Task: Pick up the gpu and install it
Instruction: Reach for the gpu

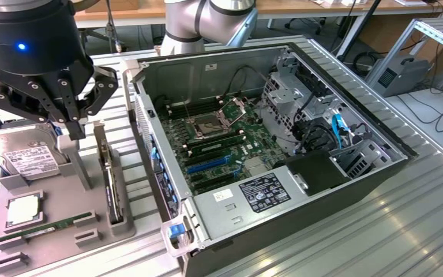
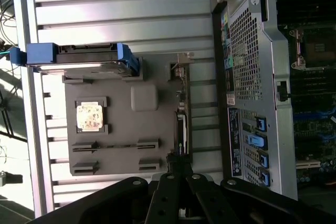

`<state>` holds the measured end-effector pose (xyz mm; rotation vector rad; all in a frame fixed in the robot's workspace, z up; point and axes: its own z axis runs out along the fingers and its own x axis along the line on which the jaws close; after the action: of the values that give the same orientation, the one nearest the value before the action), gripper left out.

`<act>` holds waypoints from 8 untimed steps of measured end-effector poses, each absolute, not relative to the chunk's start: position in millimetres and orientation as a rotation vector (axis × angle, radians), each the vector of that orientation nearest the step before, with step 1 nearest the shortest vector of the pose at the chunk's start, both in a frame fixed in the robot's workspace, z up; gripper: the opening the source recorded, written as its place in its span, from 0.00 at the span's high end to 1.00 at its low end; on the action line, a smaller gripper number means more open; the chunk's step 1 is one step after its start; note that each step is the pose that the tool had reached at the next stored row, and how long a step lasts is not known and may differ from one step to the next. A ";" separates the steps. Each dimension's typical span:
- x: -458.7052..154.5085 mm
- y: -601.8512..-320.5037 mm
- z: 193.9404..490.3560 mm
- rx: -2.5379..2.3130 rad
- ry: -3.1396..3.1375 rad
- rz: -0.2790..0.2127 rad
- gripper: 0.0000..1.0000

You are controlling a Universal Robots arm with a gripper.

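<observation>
Jaws pinched together above the gpu [image 1: 112, 184]; gpu edgewise in tray [image 1: 58, 199].

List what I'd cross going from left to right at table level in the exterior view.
hard drive → gpu, standing on edge in the grey tray → computer case, lying open.
</observation>
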<state>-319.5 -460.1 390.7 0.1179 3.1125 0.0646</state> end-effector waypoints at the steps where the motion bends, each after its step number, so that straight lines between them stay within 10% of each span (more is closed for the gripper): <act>1: -319.4 -460.5 390.7 0.118 3.113 0.065 0.89; 8: -319.5 -463.0 390.7 0.118 3.113 0.065 0.89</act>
<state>-319.5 -463.0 390.7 0.1179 3.1125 0.0646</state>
